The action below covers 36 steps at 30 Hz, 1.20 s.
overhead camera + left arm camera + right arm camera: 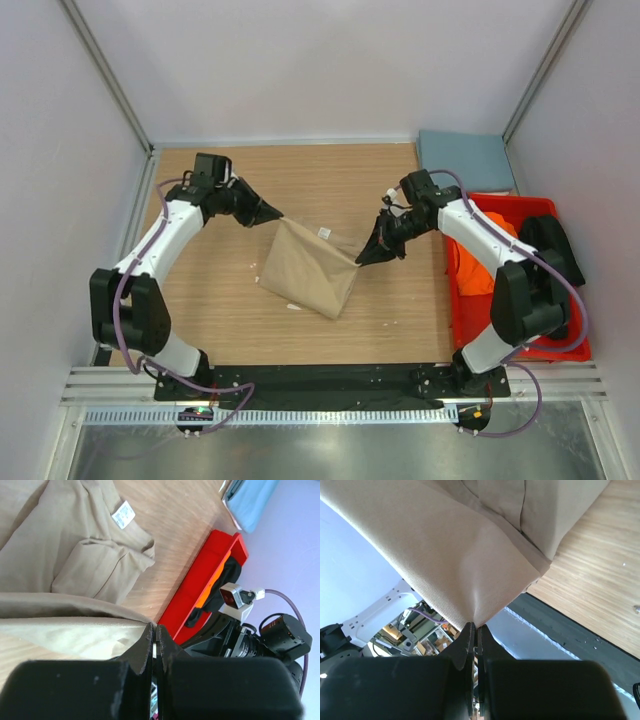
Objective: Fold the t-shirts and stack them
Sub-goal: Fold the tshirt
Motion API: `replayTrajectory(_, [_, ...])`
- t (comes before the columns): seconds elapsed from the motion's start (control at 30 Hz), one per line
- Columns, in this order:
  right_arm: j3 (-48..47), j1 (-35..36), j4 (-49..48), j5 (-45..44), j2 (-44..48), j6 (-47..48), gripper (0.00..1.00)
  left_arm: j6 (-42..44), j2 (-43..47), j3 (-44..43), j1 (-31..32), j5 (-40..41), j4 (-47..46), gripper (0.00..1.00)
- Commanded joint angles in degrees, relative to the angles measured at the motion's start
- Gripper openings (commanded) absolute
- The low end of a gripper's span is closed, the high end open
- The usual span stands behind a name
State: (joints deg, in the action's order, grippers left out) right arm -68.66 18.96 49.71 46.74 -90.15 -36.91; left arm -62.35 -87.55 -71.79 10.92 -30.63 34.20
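Observation:
A tan t-shirt [310, 268] hangs stretched between my two grippers over the middle of the table, its lower part resting on the wood. My left gripper [279, 214] is shut on its upper left corner, and in the left wrist view the cloth [75, 555] runs into the shut tips [155, 627]. My right gripper [361, 261] is shut on the right corner; the cloth [460, 545] pinches to a point at its tips [475, 626]. A folded blue-grey t-shirt [465, 160] lies at the back right. An orange t-shirt [470, 268] and a black t-shirt [552, 245] lie in the bin.
A red plastic bin [462, 322] stands along the table's right edge, beside the right arm, and also shows in the left wrist view [200, 585]. White walls close in the table on the left, back and right. Bare wood [320, 180] shows behind the tan shirt.

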Motion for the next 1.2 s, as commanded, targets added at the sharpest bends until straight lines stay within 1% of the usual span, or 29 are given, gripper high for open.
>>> replayTrajectory(0.0, [-4.19, -1.55, -0.58, 1.77, -2.92, 0.87, 0.01, 0.3, -3.49, -4.14, -0.11, -1.97, -5.72, 0.0])
replayTrajectory(0.13, [-8.49, -2.61, -0.76, 1.78, -7.23, 1.13, 0.01, 0.21, -7.8, -6.78, -0.11, -2.76, -6.77, 0.0])
replayTrajectory(0.23, [-9.56, -3.22, -0.85, 1.69, -9.43, 1.22, 0.01, 0.12, -11.66, -9.32, -0.11, -3.73, -7.47, 0.0])
replayTrajectory(0.4, [-9.03, -3.84, -2.69, 1.95, -12.5, 1.22, 0.01, 0.21, -17.82, -14.07, -0.02, -5.14, -8.44, 0.0])
replayTrajectory(0.63, [-11.14, -5.51, -4.53, 1.69, -17.07, 1.05, 0.02, 1.08, -27.75, -22.95, 0.68, -6.89, -8.79, 0.0])
replayTrajectory(0.67, [-11.14, -5.86, -5.06, 1.25, -17.51, 0.61, 0.02, 1.52, -30.11, -25.39, 0.95, -6.98, -8.71, 0.0])
replayTrajectory(0.7, [-10.62, -6.74, -6.81, 0.9, -17.87, 0.0, 0.03, 2.14, -31.62, -26.55, 1.3, -6.64, -8.79, 0.03])
replayTrajectory(0.73, [-10.27, -7.27, -7.87, 0.11, -18.91, -0.1, 0.08, 2.84, -33.11, -28.3, 2.26, -5.85, -7.92, 0.07])
replayTrajectory(0.77, [-10.09, -8.05, -8.31, -0.68, -19.71, 0.16, 0.11, 4.41, -37.22, -32.23, 2.79, -4.8, -6.96, 0.13])
replayTrajectory(0.8, [-10.35, -9.45, -8.4, -3.38, -20.67, 0.78, 0.15, 5.3, -39.52, -35.84, 3.14, -5.22, -5.82, 0.19])
replayTrajectory(0.83, [-10.79, -10.51, -8.41, -5.06, -22.68, 2.7, 0.26, 6.96, -41.63, -39.88, 3.49, -4.1, 0.72, 0.2])
replayTrajectory(0.87, [-11.75, -11.31, -7.88, -7.26, -23.66, 4.37, 0.32, 12.89, -43.57, -43.92, 3.76, 1.66, 4.44, 0.28])
replayTrajectory(0.9, [-16.19, -11.84, -4.14, -13.11, -25.06, 6.65, 0.36, 15.04, -45.76, -52.05, 3.67, 3.8, 7.87, 0.32])
replayTrajectory(0.93, [-19.37, -11.84, -1.49, -15.34, -26.29, 10.67, 0.42, 16.8, -46.56, -55.36, 3.41, 5.39, 14.26, 0.35])
replayTrajectory(0.97, [-25.06, -11.84, 2.8, -18.58, -28.13, 12.19, 0.43, 18.91, -46.14, -59.91, 2.63, 7.15, 16.5, 0.37])
replayTrajectory(1.0, [-27.03, -11.84, 3.98, -19.49, -28.24, 12.73, 0.43, 20.06, -44.57, -60.31, 2.36, 8.73, 17.91, 0.38])
replayTrajectory(1.07, [-28.71, -11.67, 4.25, -21.07, -27.02, 12.56, 0.44, 21.73, -40.7, -58.04, 2.0, 11.02, 18.45, 0.39])
replayTrajectory(1.1, [-28.98, -11.4, 4.25, -21.77, -25.7, 12.56, 0.45, 23.13, -35.81, -53.76, 1.83, 12.51, 17.58, 0.4])
replayTrajectory(1.17, [-29.33, -9.83, 4.95, -21.96, -24.82, 14.74, 0.48, 24.11, -31.57, -49.0, 1.65, 11.74, 16.61, 0.41])
